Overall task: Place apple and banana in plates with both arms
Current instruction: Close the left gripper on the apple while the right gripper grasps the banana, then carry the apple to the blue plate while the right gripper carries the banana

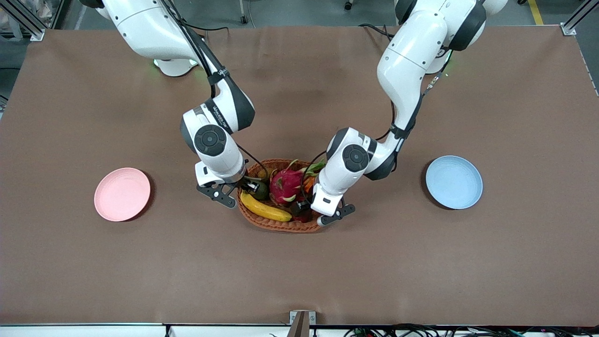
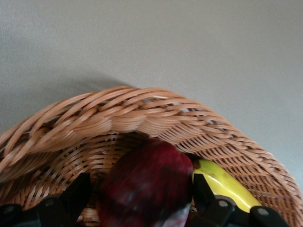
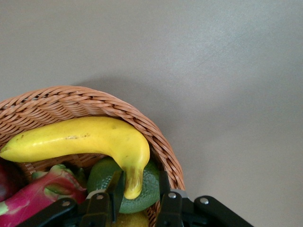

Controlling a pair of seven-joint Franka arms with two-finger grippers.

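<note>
- Both white arms bent down into the oval wicker basket (image 1: 281, 225) mid-desk.
- Left gripper (image 2: 142, 203): fingers (image 2: 71, 198) apart, straddling the dark red apple (image 2: 147, 184).
- Right gripper (image 3: 137, 201): fingers (image 3: 113, 189) apart around the yellow banana (image 3: 80, 137) tip.
- The brown desk (image 1: 299, 271) carried a pale pink plate (image 1: 122, 194) and a light blue plate (image 1: 454, 181).

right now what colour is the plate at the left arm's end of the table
Light blue plate; the front view shows it best.

Counts on my desk (image 1: 299, 271)

I counted two plates (image 1: 122, 194), one basket (image 1: 276, 223), one banana (image 1: 264, 208), one apple (image 2: 147, 189), one dragon fruit (image 1: 285, 183).
</note>
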